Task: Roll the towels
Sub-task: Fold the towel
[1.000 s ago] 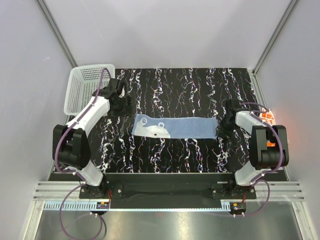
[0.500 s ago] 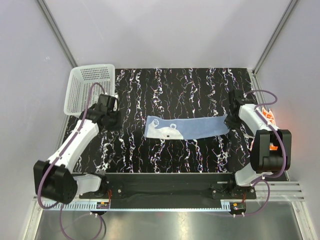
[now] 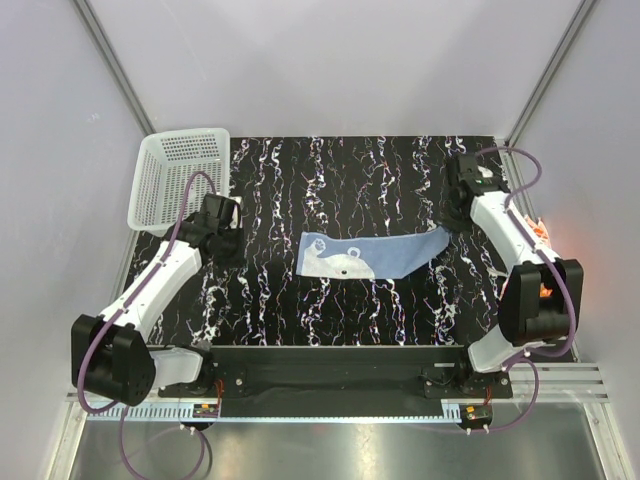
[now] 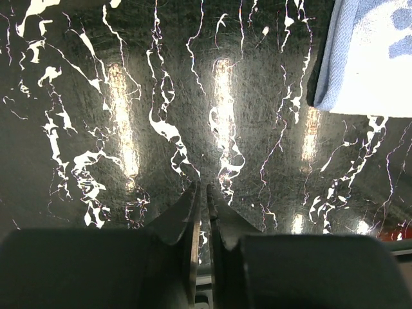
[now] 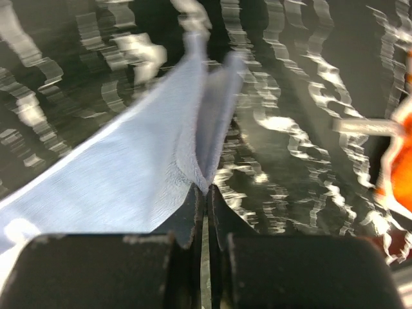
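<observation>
Grips the light blue towel with the right end effector, fingers pressed almost together on a raised fold of cloth at one corner. Holds that corner up off the bench, with the rest of the cloth sloping down and away to the left of the fingertips, then lying flat on the black marbled top. Carries a white patch with blue marks at the end of the towel farthest from that end effector. Holds nothing in the left end effector, closed to a hairline gap and hovering low over bare bench. Seen ahead of those fingertips and off to their right, clearly apart from them: the white-patched end of the same towel, its edge folded over. Glimpsed to the right of the right end effector, blurred and partly hidden by the arm: the orange towel, near the bench edge. Set near the left end effector, on the side away from the blue towel: a white perforated basket.
</observation>
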`<state>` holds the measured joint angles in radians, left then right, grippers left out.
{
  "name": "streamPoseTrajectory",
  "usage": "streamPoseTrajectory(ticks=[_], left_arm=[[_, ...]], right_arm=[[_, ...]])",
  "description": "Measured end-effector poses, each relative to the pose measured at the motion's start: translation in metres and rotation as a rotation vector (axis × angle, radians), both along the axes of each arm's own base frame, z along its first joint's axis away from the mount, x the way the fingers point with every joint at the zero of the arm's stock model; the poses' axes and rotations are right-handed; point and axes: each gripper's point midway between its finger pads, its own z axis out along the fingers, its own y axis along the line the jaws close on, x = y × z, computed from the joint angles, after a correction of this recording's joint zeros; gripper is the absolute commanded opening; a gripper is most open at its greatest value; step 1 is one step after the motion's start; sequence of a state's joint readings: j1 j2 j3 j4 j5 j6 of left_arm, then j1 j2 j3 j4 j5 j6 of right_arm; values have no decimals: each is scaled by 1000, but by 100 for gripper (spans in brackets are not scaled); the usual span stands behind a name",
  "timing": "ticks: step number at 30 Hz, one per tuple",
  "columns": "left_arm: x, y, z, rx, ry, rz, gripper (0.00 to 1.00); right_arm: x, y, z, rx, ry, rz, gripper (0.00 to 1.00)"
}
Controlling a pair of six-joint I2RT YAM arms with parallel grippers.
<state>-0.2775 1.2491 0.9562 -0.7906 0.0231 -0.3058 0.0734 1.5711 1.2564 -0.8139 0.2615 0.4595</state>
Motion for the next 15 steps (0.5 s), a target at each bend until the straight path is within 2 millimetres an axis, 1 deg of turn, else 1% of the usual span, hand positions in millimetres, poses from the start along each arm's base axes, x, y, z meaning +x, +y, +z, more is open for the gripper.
streamPoseTrajectory(ticks=[1, 3, 6, 10, 15], left_arm=[[0, 0, 0, 0, -1, 0, 16], [0, 0, 1, 0, -4, 0, 19], [0, 1, 1, 3, -6, 2, 24], [0, 1, 1, 5, -7, 4, 27], [0, 1, 2, 4, -11, 4, 28]], right_arm=[[5, 11, 5, -1, -13, 34, 0], [13, 32, 14, -7, -29, 98, 0], [26, 73, 25, -3, -56, 197, 0], [32, 114, 27, 6, -57, 287, 0], [32, 153, 27, 15, -45, 364, 0]])
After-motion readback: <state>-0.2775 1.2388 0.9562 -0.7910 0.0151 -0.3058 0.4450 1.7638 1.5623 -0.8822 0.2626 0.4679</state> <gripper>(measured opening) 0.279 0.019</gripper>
